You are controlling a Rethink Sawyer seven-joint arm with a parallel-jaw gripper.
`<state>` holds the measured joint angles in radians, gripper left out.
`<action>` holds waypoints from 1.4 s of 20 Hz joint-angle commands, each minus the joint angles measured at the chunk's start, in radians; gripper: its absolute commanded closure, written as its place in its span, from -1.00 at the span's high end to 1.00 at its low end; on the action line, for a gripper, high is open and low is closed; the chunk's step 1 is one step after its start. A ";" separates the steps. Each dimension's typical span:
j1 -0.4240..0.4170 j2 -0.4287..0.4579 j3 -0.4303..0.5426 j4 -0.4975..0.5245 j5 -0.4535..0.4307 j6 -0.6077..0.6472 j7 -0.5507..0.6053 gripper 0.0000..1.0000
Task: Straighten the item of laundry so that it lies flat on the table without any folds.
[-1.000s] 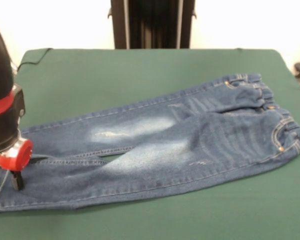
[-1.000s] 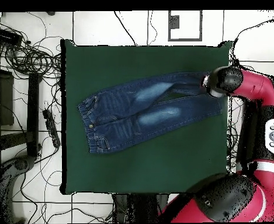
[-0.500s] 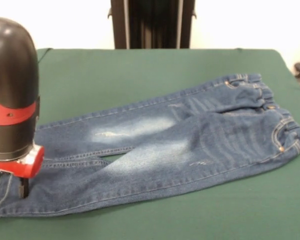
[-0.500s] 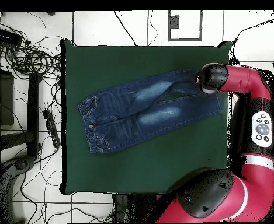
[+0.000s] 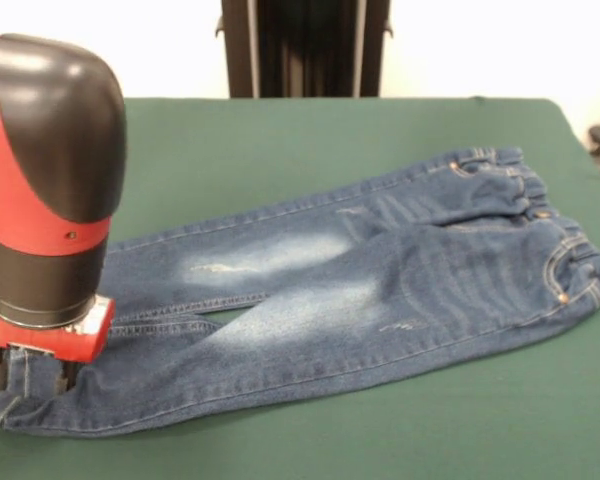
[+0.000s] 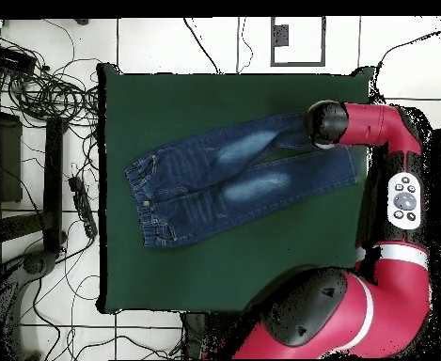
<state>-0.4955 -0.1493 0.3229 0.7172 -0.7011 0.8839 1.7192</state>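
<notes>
The jeans (image 5: pixel 360 290) lie spread on the table (image 5: pixel 280 140), legs nearly flat, one cuff bunched under me. My end effector (image 5: pixel 27 370) stands on that cuff, fingers apart astride the hem, placed to pinch and draw it straight.

We note one dark green cloth-covered table (image 6: pixel 233 273), rectangular. Directly on it lies a single pair of blue jeans (image 6: pixel 228 176), spread out in the table's middle band in the overhead view. Its waistband points toward 8 o'clock and its leg cuffs toward 2 o'clock, near the table's 3 o'clock edge. Both legs show faded whitish patches.
</notes>
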 commanded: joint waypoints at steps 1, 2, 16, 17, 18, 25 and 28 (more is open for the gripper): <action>0.089 0.057 0.018 0.120 0.017 -0.086 0.034 1.00; 0.087 0.064 0.024 0.110 0.024 -0.081 0.019 1.00; 0.118 0.203 0.155 -0.235 0.029 0.217 -0.381 1.00; 0.120 0.203 0.155 -0.242 0.027 0.228 -0.388 1.00; 0.122 0.205 0.155 -0.251 0.027 0.240 -0.396 1.00; 0.129 0.201 0.137 -0.266 0.050 0.261 -0.411 1.00; 0.133 0.210 0.141 -0.294 0.055 0.296 -0.433 1.00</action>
<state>-0.4299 -0.0098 0.3345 0.3986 -0.6731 1.0785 1.5882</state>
